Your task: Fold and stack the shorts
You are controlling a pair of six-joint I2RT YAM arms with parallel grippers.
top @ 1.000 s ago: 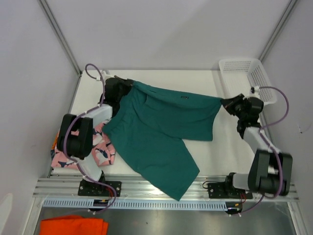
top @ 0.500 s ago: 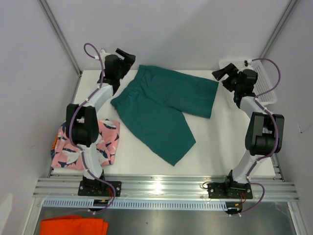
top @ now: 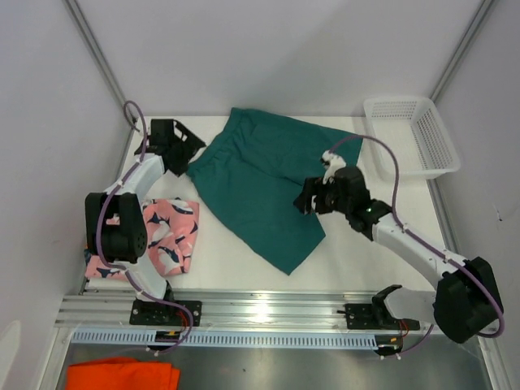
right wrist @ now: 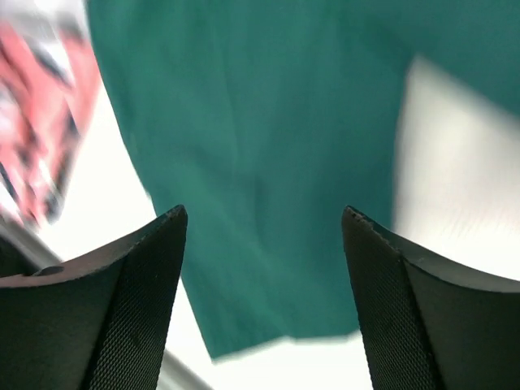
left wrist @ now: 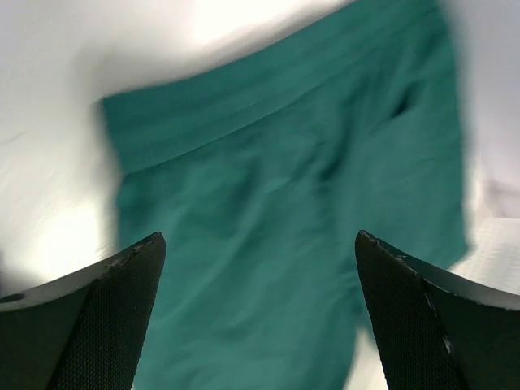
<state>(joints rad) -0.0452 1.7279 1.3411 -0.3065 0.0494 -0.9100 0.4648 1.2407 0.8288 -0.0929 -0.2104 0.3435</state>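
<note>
On table (top: 236,272) centre, teal shorts (top: 268,175) lie spread flat. Left gripper (left wrist: 260,236) at their 10 o'clock: jaws wide, empty. Right gripper (right wrist: 263,211) over the 4 o'clock leg: jaws apart, empty; contact unclear. Pink shorts (top: 172,236) partly behind left arm (top: 122,223). Wrist views blurred.

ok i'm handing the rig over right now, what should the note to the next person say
Grippers: the left gripper is open and empty, beside the waistband corner of the teal shorts. The right gripper is open and empty, over their right edge.
Things: teal shorts lie spread mid-table, unfolded.
Done: pink shark shorts lie folded, near left.
Left: fold the teal pair and stack it.
</note>
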